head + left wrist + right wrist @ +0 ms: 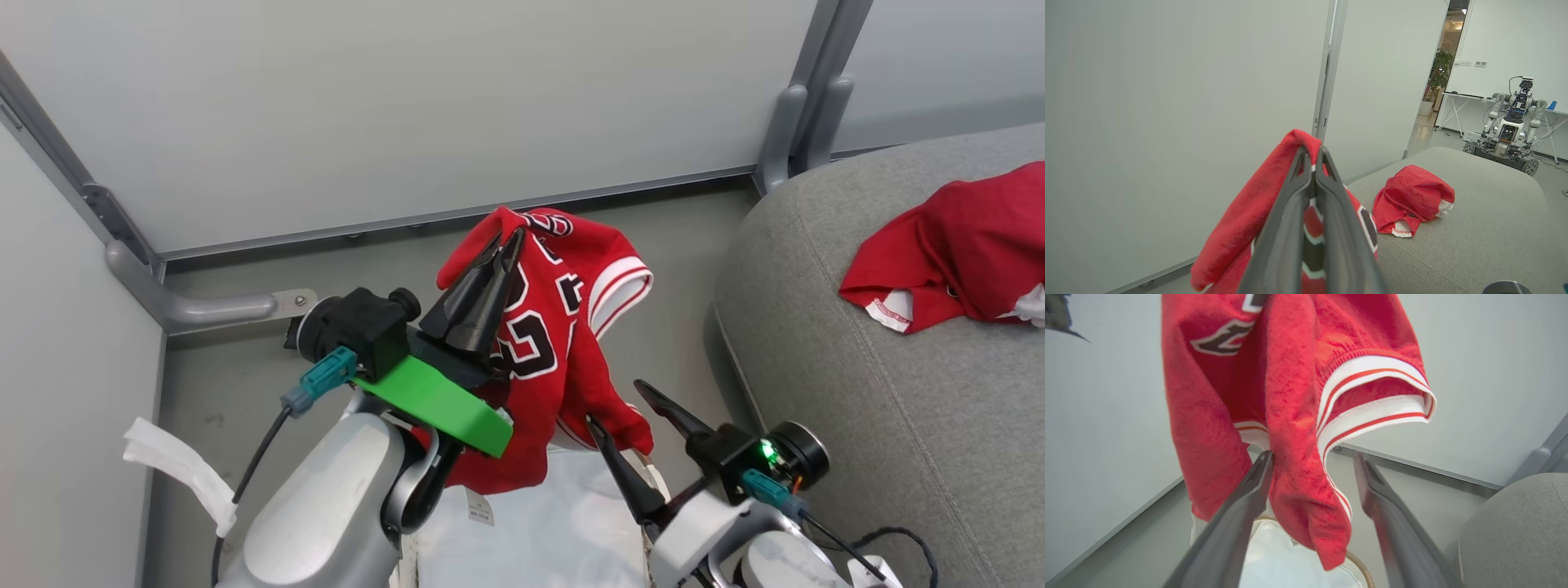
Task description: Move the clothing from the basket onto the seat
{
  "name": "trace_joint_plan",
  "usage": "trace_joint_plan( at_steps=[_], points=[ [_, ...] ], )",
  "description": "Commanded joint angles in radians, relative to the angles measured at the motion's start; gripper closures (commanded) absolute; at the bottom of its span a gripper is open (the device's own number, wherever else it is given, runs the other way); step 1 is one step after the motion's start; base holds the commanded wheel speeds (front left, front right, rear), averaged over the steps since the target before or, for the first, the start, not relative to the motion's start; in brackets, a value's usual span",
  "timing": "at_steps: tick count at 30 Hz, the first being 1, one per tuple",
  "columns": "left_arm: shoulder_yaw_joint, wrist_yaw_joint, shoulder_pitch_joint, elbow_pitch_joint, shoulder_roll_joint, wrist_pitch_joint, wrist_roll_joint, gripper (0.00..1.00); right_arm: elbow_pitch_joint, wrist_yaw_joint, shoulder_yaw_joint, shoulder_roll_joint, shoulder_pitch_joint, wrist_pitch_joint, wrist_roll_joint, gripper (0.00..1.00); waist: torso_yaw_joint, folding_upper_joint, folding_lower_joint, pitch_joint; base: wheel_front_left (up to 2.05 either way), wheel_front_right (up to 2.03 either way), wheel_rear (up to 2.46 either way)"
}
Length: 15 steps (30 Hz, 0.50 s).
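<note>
Jersey (555, 327) pinched in my closed left gripper (510, 241) over basket (1360, 568); my right gripper (613, 401) gapes empty. Thin pinch may slip, dropping it short of seat (898, 367) at right.

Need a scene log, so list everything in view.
White-lined basket with brown woven rim: one, white, low centre.
Grey fabric seat cushion: one, grey, right side.
Red jersey with white-black lettering and striped trim: one, red, hanging from left jaws above basket.
Plain red garment with white hem: one, red, on seat.
Second wheeled robot: one, white-black, far room.
Left jaws: one pair, dark, shut on jersey.
Right jaws: one pair, dark, open by jersey's hanging end.
</note>
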Motion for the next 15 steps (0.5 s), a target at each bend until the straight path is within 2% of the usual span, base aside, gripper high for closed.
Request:
trace_joint_plan(
  at_steps=[1,8,9,10,11,15],
  points=[
    [-0.003,-0.003,-0.008,0.002,-0.003,-0.006,0.007,1.00,0.012,-0.001,0.012,-0.004,-0.020,-0.002,-0.004,0.00,0.007,0.0000,0.0001,0.003,0.00,0.00,0.00],
    [-0.051,-0.003,-0.026,0.006,-0.020,-0.006,-0.008,1.00,0.076,-0.001,0.068,-0.004,-0.095,-0.002,0.002,0.00,0.040,0.0000,0.0001,0.004,0.00,0.00,0.00],
    [-0.058,-0.003,-0.026,0.007,-0.022,-0.006,-0.010,1.00,0.083,-0.001,0.072,-0.004,-0.100,-0.001,0.007,0.09,0.044,0.0000,0.0001,0.004,0.00,0.00,0.00],
    [-0.064,-0.003,-0.026,0.007,-0.024,-0.006,-0.012,1.00,0.087,-0.001,0.073,-0.004,-0.103,-0.001,0.008,0.43,0.049,0.0000,0.0001,0.005,0.00,0.00,0.00],
    [-0.069,-0.003,-0.028,0.007,-0.025,-0.006,-0.014,1.00,0.092,-0.001,0.071,-0.004,-0.107,-0.001,0.011,1.00,0.054,0.0000,0.0001,0.004,0.00,0.00,0.00],
    [-0.083,-0.003,-0.032,0.011,-0.029,-0.006,-0.023,1.00,0.109,-0.001,0.063,-0.004,-0.096,-0.002,0.024,1.00,0.066,0.0000,0.0001,0.004,0.00,0.00,0.00]
  ],
)
